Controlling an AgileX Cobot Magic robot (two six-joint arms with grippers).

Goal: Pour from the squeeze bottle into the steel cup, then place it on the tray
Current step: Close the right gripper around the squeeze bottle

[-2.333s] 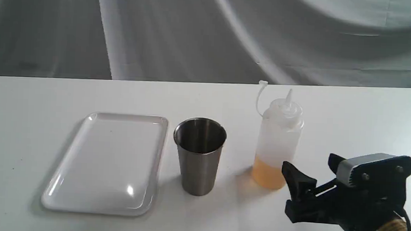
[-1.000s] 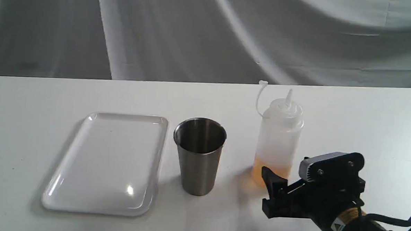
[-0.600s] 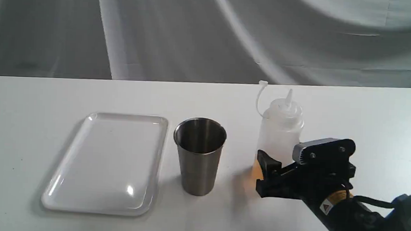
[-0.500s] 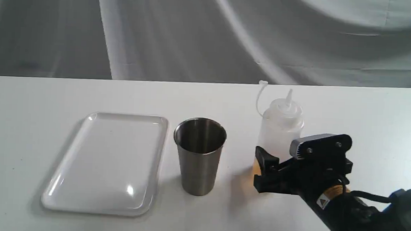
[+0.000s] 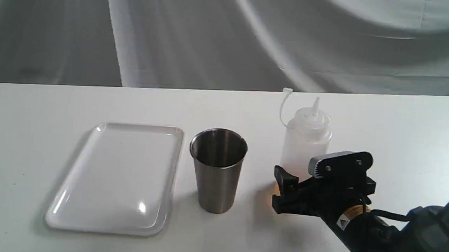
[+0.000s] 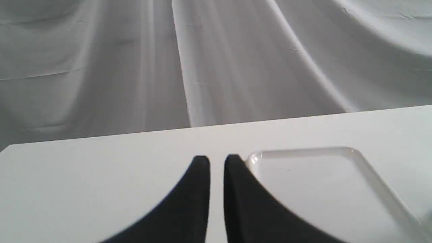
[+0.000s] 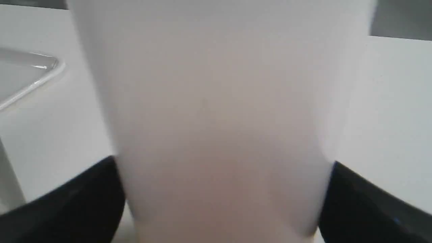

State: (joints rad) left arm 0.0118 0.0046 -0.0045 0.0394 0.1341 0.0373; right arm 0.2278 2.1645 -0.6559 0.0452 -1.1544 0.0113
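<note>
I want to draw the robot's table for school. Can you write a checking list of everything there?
Surface: white table, no spills seen.
Job's things: bottle upright on the table; cup upright between bottle and tray; tray flat, nothing on it.
Clutter: nothing seen.
Grippers: right fingers open, one on each side of the bottle's lower part; left fingers close together, holding nothing.
Cables: black cable looping along the right arm.
Surroundings: grey cloth hanging behind the table.
</note>
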